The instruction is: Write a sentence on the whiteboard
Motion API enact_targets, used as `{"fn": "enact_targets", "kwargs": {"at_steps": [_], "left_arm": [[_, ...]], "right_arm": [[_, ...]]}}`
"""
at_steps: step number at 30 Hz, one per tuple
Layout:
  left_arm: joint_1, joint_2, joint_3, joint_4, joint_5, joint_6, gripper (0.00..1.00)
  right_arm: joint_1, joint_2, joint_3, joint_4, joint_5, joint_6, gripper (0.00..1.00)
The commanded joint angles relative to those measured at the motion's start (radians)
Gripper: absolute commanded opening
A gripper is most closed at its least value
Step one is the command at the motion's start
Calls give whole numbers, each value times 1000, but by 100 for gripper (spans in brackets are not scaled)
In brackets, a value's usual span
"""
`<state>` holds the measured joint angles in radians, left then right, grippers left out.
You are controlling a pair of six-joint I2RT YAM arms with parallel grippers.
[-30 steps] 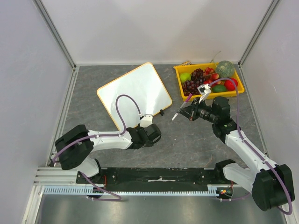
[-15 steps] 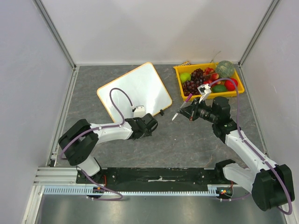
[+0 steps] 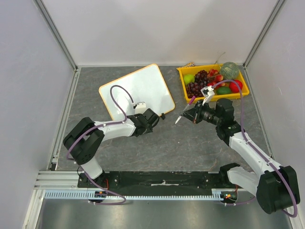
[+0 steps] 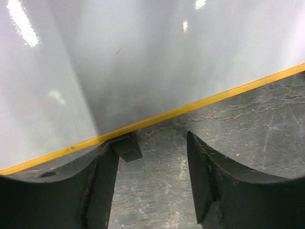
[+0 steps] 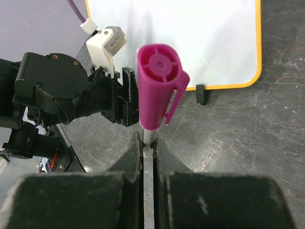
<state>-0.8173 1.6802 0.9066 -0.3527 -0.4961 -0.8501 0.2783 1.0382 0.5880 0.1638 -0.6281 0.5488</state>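
Orange-rimmed and blank, the whiteboard lay flat left of the fruit tray, where my left pincer, nearly shut a second before, had spread at its near edge, probably to steady it, while my right pincer pinched the capped marker, writing not begun.

Grey marbled table: white orange-rimmed square whiteboard rear centre-left; yellow plastic fruit tray right of it, apart; magenta-capped marker nearer, between them.

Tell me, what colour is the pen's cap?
The pen's cap is bright magenta-pink; the right wrist view shows it best.
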Motion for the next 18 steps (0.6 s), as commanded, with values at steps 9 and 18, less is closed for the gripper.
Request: {"fn": "enact_targets", "kwargs": {"at_steps": [9,18], "left_arm": [[18,47,-54,27,39,105,2],[-78,-7,-98,21,73,22,2]], "right_arm": [[-4,31,9,77,-27,19,0],[-4,16,24,66,-15,23,0]]}}
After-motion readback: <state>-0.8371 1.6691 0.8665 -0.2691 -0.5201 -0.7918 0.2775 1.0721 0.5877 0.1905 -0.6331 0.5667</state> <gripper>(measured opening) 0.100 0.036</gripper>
